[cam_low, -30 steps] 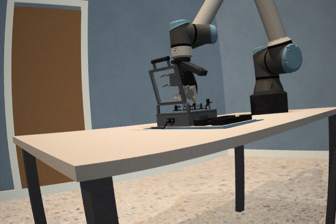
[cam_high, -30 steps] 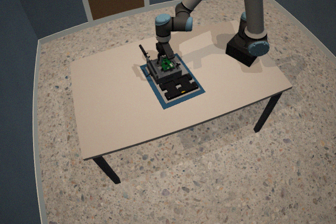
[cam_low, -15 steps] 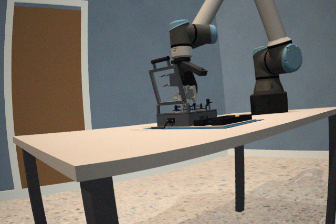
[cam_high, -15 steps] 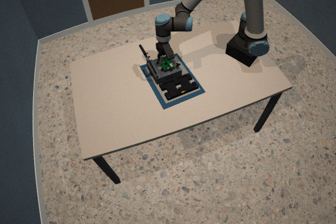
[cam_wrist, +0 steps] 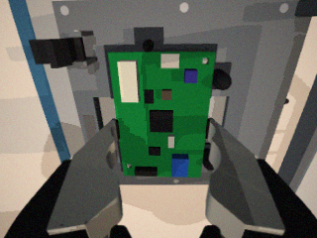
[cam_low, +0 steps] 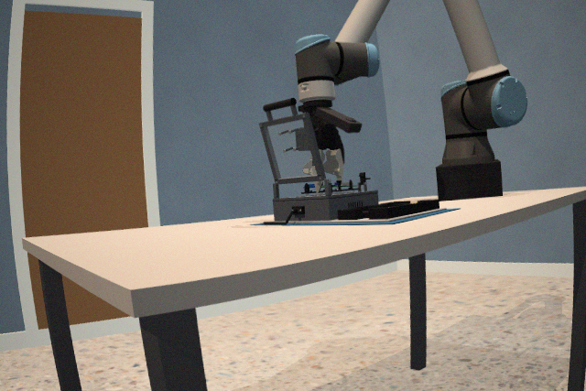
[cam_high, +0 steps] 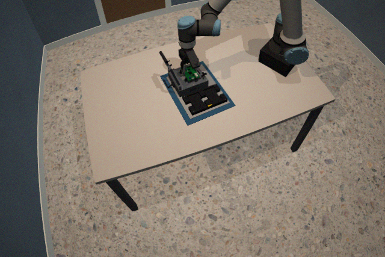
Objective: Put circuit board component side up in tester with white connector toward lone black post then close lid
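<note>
Right, I've got the end effector (cam_wrist: pixel 163 144) closed partway on the circuit board (cam_wrist: pixel 160 111), its two grey fingers pressing the board's long edges near its lower end, so the green board is held between them. Component side faces my wrist camera: a white connector (cam_wrist: pixel 128 81) sits at the upper left, black chips down the middle, a blue part near the bottom. From above, the board (cam_high: pixel 191 74) hangs over the grey tester (cam_high: pixel 194 85), directly over its nest, not yet laid in. The tester's lid (cam_low: pixel 288 145) stands open, tilted up on the side away from the black tray (cam_high: pixel 206 101). That tray lies just beside the tester, both on the blue-edged mat (cam_high: pixel 189 121), which rests on the worktop (cam_high: pixel 124 123).
</note>
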